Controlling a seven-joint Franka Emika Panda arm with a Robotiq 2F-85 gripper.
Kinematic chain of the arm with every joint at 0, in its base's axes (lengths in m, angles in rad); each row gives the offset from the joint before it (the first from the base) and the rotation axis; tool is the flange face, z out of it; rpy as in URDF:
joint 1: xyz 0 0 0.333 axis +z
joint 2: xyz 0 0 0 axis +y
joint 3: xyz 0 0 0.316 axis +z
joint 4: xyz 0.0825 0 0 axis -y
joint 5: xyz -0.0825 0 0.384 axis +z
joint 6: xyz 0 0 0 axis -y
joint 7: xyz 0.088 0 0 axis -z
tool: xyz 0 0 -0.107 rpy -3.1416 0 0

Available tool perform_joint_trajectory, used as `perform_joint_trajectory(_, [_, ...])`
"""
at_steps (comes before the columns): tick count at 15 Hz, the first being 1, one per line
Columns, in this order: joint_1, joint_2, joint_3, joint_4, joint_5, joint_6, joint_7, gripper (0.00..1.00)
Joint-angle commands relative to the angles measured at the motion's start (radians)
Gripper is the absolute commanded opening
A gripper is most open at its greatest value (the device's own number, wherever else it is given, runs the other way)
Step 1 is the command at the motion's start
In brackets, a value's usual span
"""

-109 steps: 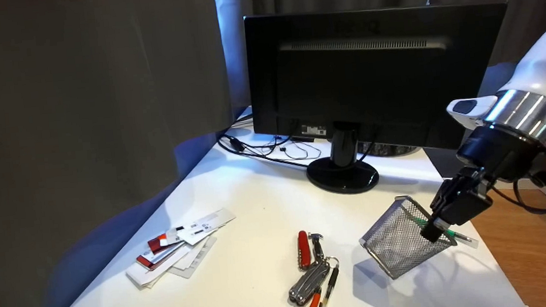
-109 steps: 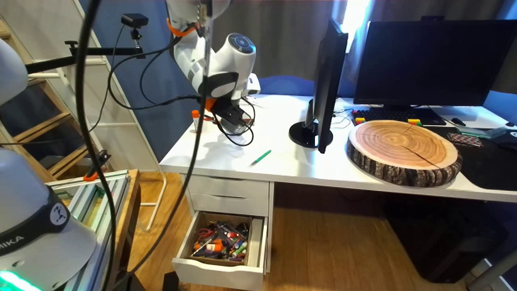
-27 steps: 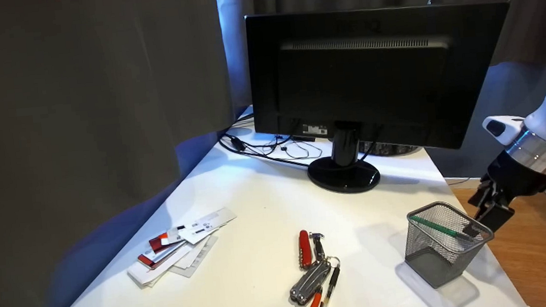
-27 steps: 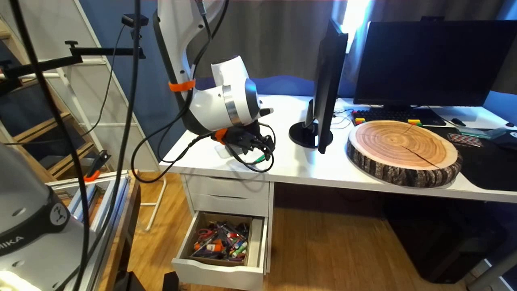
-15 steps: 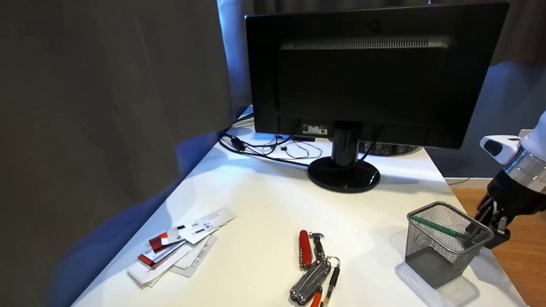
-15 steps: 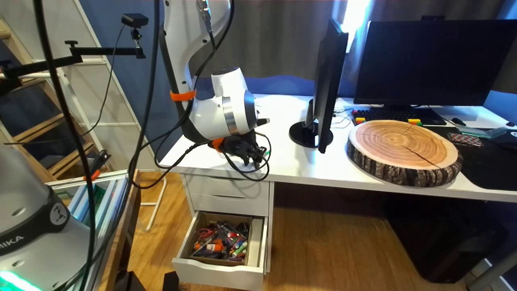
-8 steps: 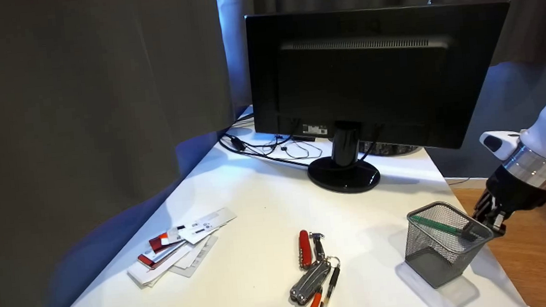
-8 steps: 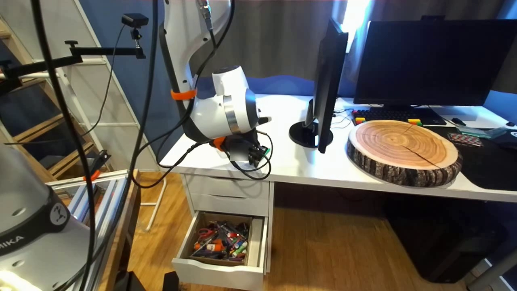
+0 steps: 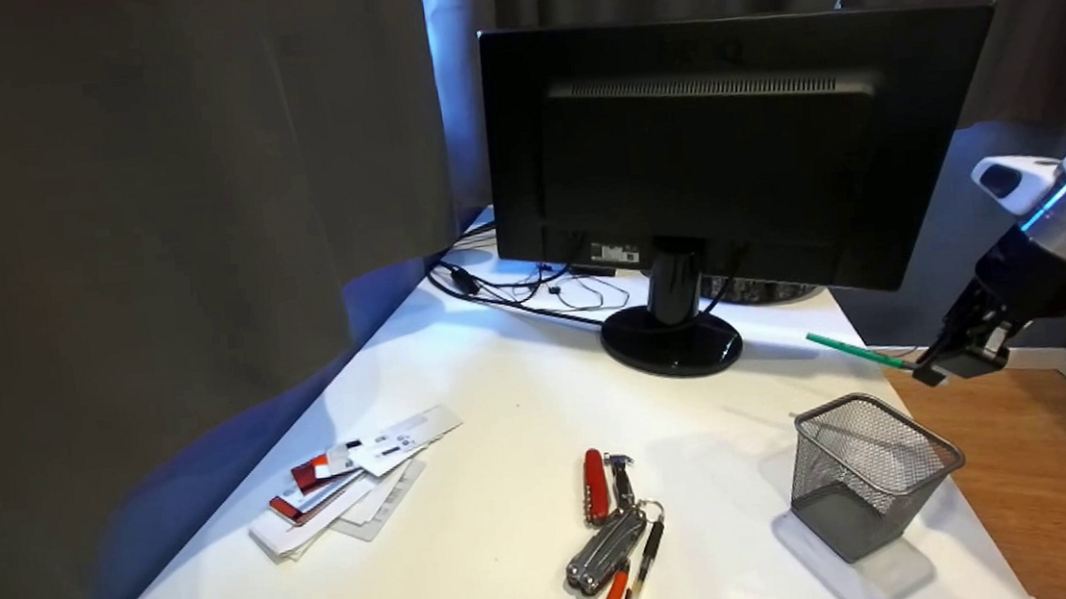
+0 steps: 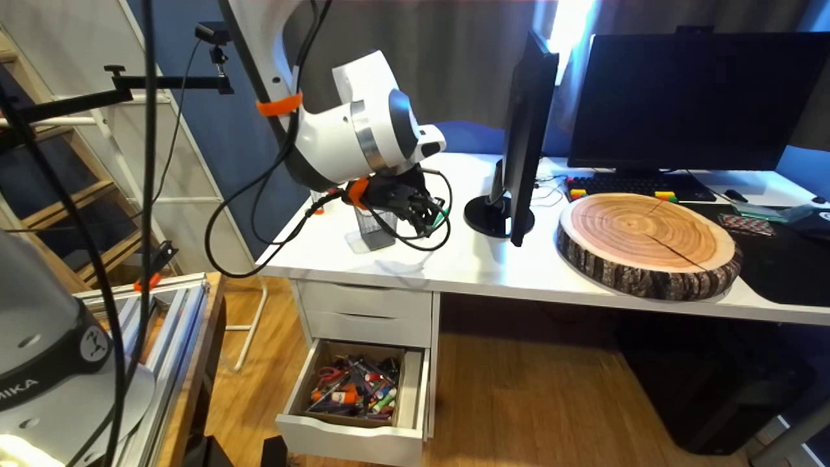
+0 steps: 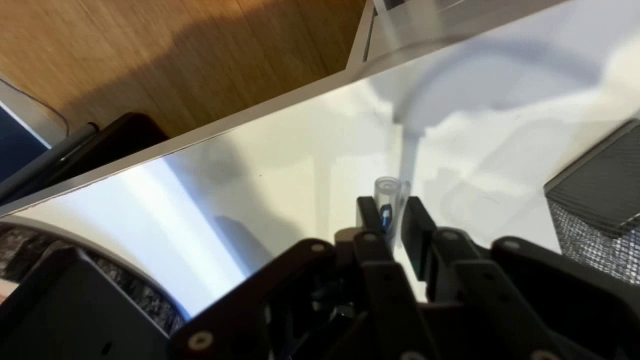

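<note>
Grasping a green pen (image 9: 854, 350), the tool (image 11: 391, 212) hangs in the air above the white worktop (image 9: 506, 427). We see its jaws set on either side of the pen, near one end. In the wrist view, we make out a clear end of the pen between the fingers (image 11: 369, 215); in an exterior view, its green length sticks out past the fingertips, slightly tilted, towards the monitor (image 9: 742, 156).

We find a wire-mesh cup (image 9: 871, 473) upright on the worktop, near the tool but apart from the pen; it also shows at the right edge of the wrist view.

Well apart from the tool, we see a red pocketknife (image 9: 595, 487), folded pliers (image 9: 605, 552) and a black pen (image 9: 652, 541) lying close together, and beyond them a spread of cards and paper (image 9: 347, 489). On the far side of the monitor, we see a round slab of wood (image 10: 648, 227) in front of a wide screen (image 10: 697, 97). Below the worktop, we see an open drawer (image 10: 356, 441) with scissors (image 10: 329, 374) and markers (image 10: 382, 397) inside.
</note>
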Motion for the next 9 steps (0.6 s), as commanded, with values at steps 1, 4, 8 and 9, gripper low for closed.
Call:
perform_joint_trajectory(1, [-0.087,-0.166,0.139,-0.141,0.133,-0.141,-0.163,0.04])
perform_joint_trajectory(4, [-0.122,-0.263,0.255,-0.181,0.354,-0.265,-0.368,0.04])
perform_joint_trajectory(8, [-0.097,-0.395,0.322,-0.155,0.595,-0.448,-0.607,0.04])
perform_joint_trajectory(9, [-0.09,-0.427,0.33,-0.14,0.634,-0.506,-0.657,0.04])
